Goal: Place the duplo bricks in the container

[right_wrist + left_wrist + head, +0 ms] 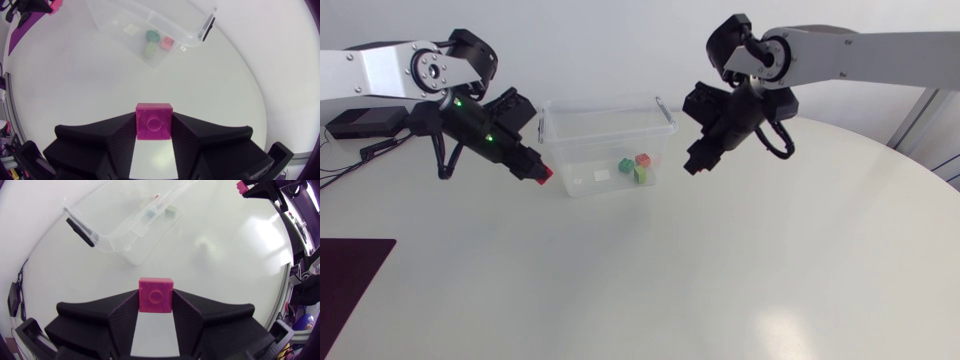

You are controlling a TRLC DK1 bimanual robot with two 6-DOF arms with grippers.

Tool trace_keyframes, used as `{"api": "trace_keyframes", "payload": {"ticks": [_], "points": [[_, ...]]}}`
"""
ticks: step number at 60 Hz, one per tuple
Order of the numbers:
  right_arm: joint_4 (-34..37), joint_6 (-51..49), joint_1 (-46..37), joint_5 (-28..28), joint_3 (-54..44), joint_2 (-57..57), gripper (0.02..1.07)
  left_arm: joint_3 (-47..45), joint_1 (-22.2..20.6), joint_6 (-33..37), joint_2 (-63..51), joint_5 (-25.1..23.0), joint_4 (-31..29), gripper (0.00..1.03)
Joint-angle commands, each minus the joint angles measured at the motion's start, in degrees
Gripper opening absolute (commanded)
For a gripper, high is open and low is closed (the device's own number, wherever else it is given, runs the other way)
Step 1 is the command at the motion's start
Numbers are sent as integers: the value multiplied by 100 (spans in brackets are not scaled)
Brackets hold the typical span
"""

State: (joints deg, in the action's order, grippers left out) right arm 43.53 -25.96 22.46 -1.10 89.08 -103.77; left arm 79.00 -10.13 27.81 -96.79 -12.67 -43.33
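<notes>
A clear plastic container stands at the back middle of the table, with a teal brick, a red brick and a green brick inside. My left gripper hangs just left of the container, shut on a pink brick. My right gripper hangs just right of it, shut on a magenta brick. In the left wrist view the container lies ahead of the left gripper. In the right wrist view the container lies ahead of the right gripper.
A black box with cables sits at the far left of the white table. A dark mat lies at the front left. The table's curved edge runs along the right side.
</notes>
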Motion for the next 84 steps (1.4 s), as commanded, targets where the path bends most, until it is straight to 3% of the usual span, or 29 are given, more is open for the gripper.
{"api": "trace_keyframes", "payload": {"ticks": [1,16,36,51,84], "points": [[86,222,75,-48,312,32,28,282,37,-356,3,-87,176,30],[33,477,162,-92,848,-91,28,678,81,-1129,-182,-148,1037,30],[-152,785,285,-232,1929,-768,28,986,-77,-1648,-498,-157,2066,30],[-345,1154,373,-285,3028,-1603,28,1794,-94,-1806,-1175,-157,2153,30],[-503,1462,303,-329,4575,-3036,28,1724,-77,-1946,-1483,-157,2646,31]]}}
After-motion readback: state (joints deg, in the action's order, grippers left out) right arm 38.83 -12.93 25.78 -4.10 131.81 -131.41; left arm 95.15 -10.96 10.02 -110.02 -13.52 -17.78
